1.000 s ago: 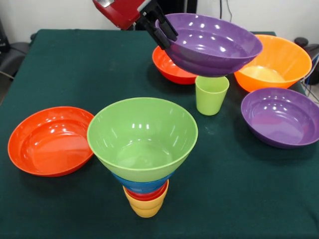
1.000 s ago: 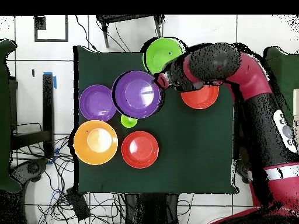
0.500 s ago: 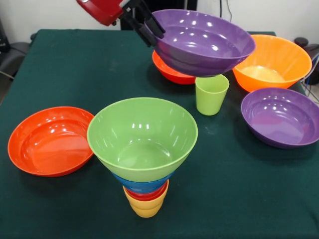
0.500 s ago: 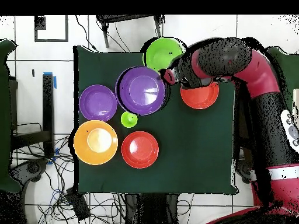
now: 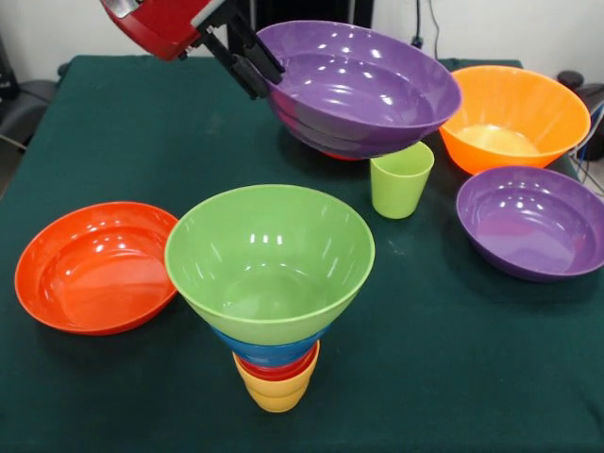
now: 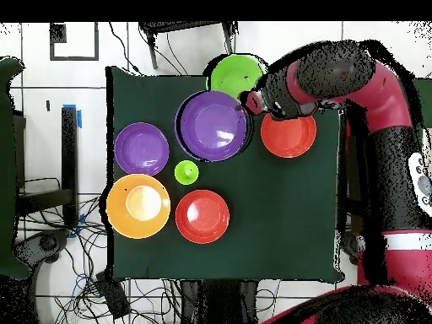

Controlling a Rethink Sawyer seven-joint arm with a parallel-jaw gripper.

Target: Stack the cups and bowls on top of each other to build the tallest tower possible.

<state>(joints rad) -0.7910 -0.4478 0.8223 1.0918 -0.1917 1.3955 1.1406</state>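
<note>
One purple bowl (image 5: 363, 85) hangs tilted in the air, its rim pinched between the jaws of the gripper (image 5: 253, 68), above the near half of the table (image 5: 113, 123) and up beyond the tower (image 5: 272, 283), close to it. That tower stands near the front edge, green bowl (image 5: 270, 255) on top, blue bowl (image 5: 268, 351), red cup (image 5: 276, 369) and yellow cup (image 5: 276, 392) beneath. Around it lie a second purple bowl (image 5: 530, 222), an orange bowl (image 5: 514, 115), a red-orange bowl (image 5: 92, 266) and a green cup (image 5: 400, 179). Glossy plastic looks light, stiff and slippery; a rim pinch seems the only hold, and the narrow-footed tower would likely tip under an off-centre landing
</note>
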